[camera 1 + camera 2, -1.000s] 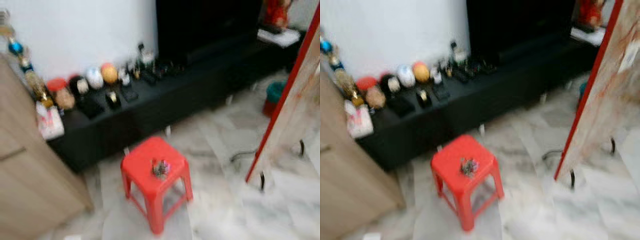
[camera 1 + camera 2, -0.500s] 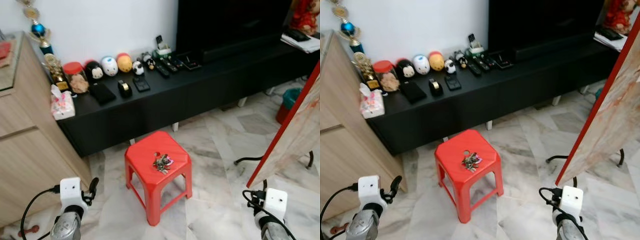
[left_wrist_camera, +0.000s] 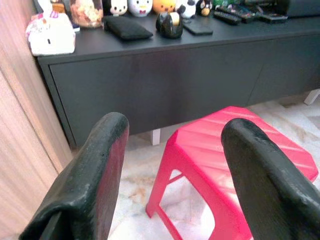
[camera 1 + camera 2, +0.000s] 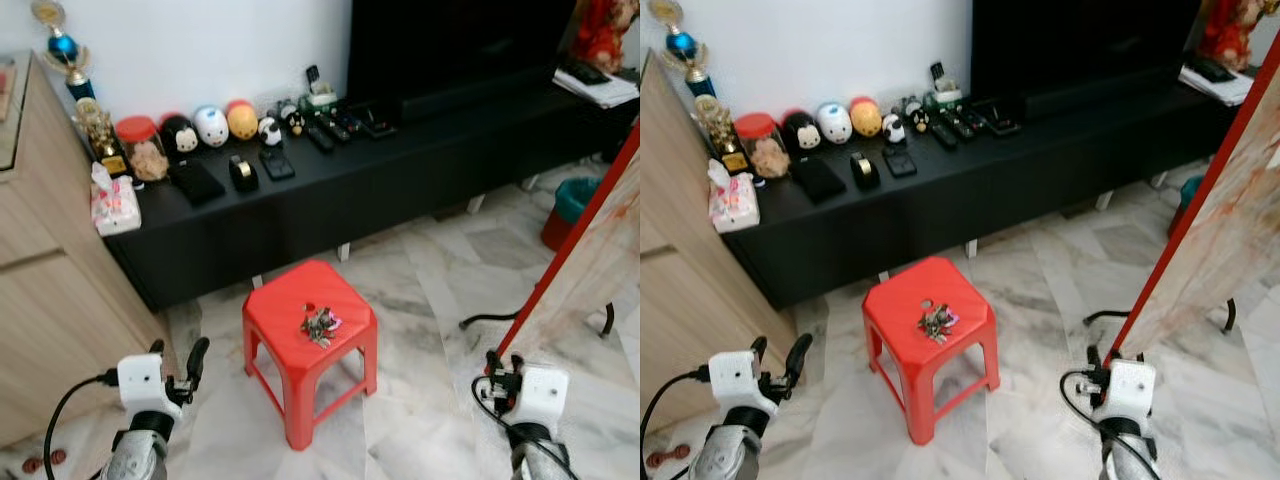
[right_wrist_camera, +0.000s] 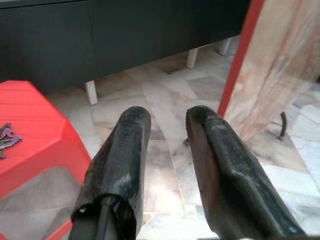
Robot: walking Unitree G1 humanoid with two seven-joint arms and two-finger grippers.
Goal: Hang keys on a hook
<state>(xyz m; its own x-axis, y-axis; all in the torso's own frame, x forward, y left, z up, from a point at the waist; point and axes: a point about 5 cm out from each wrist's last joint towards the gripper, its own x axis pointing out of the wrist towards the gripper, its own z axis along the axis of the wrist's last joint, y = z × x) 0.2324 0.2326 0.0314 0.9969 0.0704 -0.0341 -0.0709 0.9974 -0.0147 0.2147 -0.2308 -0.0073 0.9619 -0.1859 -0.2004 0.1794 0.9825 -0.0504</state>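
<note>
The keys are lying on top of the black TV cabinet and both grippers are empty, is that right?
Not quite. The keys lie on the red stool, in front of the black cabinet, as the left eye view shows. Both the left gripper and right gripper are empty.

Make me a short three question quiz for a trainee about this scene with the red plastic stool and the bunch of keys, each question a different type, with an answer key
1. True or false: the bunch of metal keys lies on top of the red plastic stool.
2. Multiple choice: what does the left gripper hold between its fingers? A) the keys B) a remote control C) nothing
3. Fill in: the stool stands on the marble floor in front of the long ______ cabinet.

Key
1. True. The keys rest near the middle of the seat.
2. C. The left gripper's fingers are spread apart with nothing between them; the right gripper is also open and holds nothing.
3. Black.
</note>
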